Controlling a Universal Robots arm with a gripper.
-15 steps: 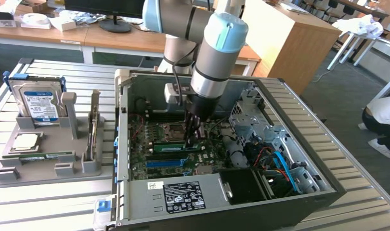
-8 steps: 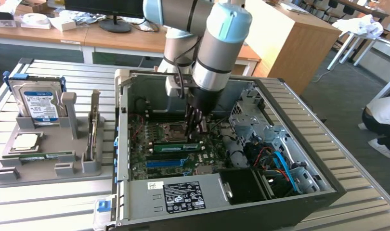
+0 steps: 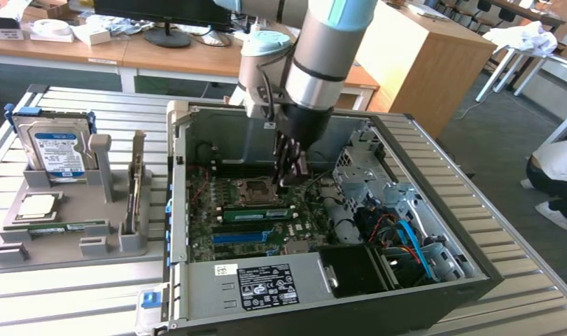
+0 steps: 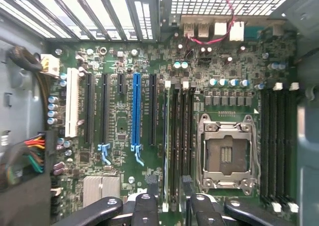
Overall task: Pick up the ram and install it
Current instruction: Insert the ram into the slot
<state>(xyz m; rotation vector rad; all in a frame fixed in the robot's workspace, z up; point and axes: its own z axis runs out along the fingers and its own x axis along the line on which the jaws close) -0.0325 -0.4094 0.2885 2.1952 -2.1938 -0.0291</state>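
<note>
Bright, even daylight; soft shade inside the computer case (image 3: 235,131).

Silver arm (image 3: 313,70), blue caps (image 3: 351,12), black pincer (image 4: 169,183).

Hard drive (image 3: 59,150), far corner of the grey holder (image 3: 68,255): blue-and-white label, print too small to read. Power supply cover (image 3: 204,290), near edge of the computer case (image 3: 423,175): black label (image 3: 267,285) with white print and a small white sticker (image 3: 225,269), both illegible. No brand or number can be made out.

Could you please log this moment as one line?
gripper open, empty | over memory slots inside case | ram in motherboard slot
</note>
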